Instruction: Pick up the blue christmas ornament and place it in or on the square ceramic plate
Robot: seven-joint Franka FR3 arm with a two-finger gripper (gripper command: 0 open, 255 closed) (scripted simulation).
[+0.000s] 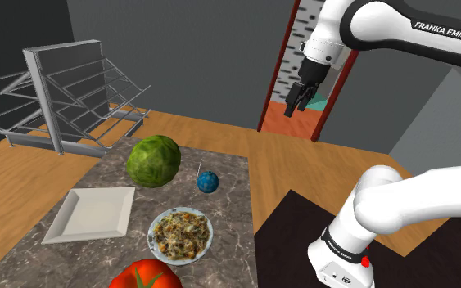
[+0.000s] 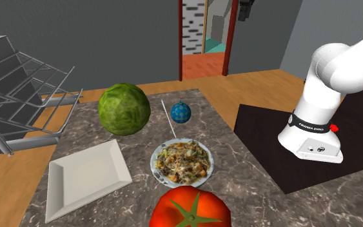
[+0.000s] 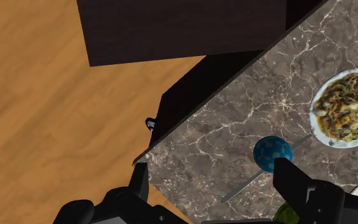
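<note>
1. Marbled countertop (image 1: pixel 228 214) over wooden floor (image 1: pixel 7 168); claw (image 1: pixel 296 98) high above it, fingers spread apart, empty.
2. Blue ornament (image 1: pixel 208 182) on the marble, well below the claw; sighted along the claw, just beside one fingertip (image 3: pixel 298 184), not centred between the two.
3. Round, so no preferred grasp axis.
4. Square plate (image 1: pixel 89 214) farther from the claw than the ornament.
5. Probably needs a sideways shift, then descent.

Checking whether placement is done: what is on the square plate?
Nothing: the white square plate is bare, its whole top uncovered. The blue ornament sits on the marble tabletop beside the cabbage.
</note>
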